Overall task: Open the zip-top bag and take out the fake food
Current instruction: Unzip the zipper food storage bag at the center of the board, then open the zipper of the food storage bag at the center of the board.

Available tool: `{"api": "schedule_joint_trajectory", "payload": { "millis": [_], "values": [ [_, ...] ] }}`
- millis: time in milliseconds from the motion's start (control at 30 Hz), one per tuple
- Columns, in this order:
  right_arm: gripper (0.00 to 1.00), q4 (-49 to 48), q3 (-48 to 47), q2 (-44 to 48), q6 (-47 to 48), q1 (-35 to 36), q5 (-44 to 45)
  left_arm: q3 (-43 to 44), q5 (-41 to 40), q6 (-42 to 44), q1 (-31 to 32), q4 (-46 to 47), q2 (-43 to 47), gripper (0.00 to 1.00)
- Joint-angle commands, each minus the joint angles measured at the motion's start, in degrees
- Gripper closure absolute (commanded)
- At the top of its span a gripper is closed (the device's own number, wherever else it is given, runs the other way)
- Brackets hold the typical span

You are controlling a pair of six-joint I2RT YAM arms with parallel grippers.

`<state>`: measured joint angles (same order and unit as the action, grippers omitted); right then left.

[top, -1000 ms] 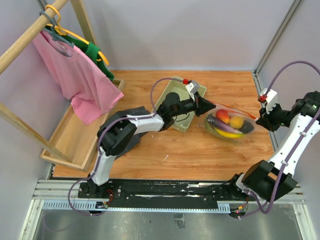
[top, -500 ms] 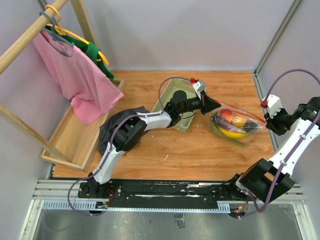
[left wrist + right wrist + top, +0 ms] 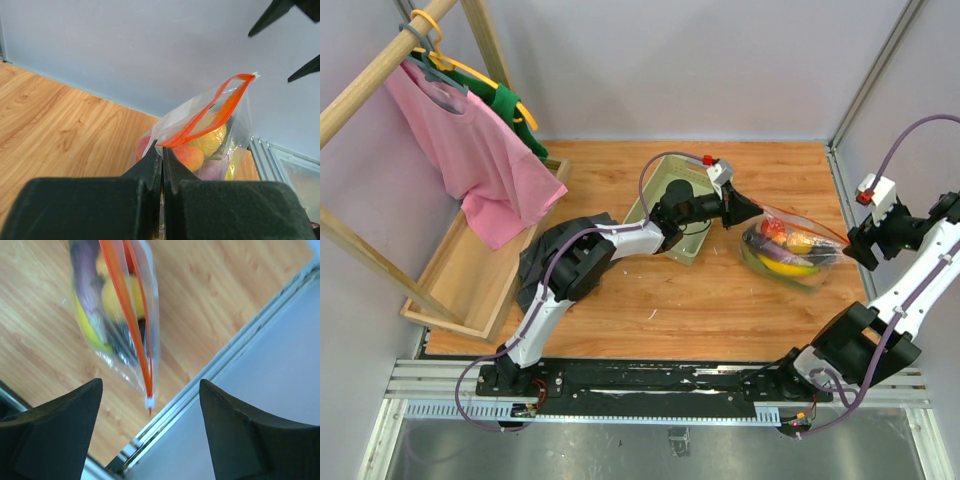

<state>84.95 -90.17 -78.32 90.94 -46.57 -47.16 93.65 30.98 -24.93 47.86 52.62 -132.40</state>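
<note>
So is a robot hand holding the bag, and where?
Yes: the left gripper pinches the zip-top bag by one end of its orange zip strip. The right gripper is open and holds nothing.

Inventory by kind, counted from the three current views.

Two arms are fitted, each with one gripper: the left gripper (image 3: 738, 210) and the right gripper (image 3: 853, 247). One zip-top bag (image 3: 790, 250) is counted, with one orange-red zip strip (image 3: 131, 315). Five pieces of fake food are made out through the plastic: one red piece (image 3: 772, 229), one orange-yellow piece (image 3: 798, 241), one yellow banana (image 3: 782, 267), one purple piece (image 3: 770, 252) and one blackish piece; any further pieces cannot be counted. One pale green tray (image 3: 650, 195), one wooden tray (image 3: 460, 280) and one wooden rack (image 3: 370, 80) are present. Two garments are hung: one pink shirt (image 3: 470, 160) and one green garment (image 3: 515, 110).
</note>
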Motion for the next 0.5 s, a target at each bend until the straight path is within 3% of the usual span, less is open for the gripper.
{"api": "schedule_joint_trajectory", "payload": {
  "millis": [0,233,467],
  "values": [
    [0.17,6.7,-5.8,-0.7,-3.8,7.4,-8.3,2.1,2.1,1.4,0.3,2.7,-1.4,1.0],
    [0.12,3.7,-13.8,-6.7,-20.0,19.3,-12.4,3.9,0.7,1.3,0.6,0.6,-2.3,1.0],
    [0.18,-6.9,-11.9,-10.2,-31.9,23.3,-4.8,3.4,0.4,2.9,0.7,-1.0,-1.7,1.0]
  ]
}}
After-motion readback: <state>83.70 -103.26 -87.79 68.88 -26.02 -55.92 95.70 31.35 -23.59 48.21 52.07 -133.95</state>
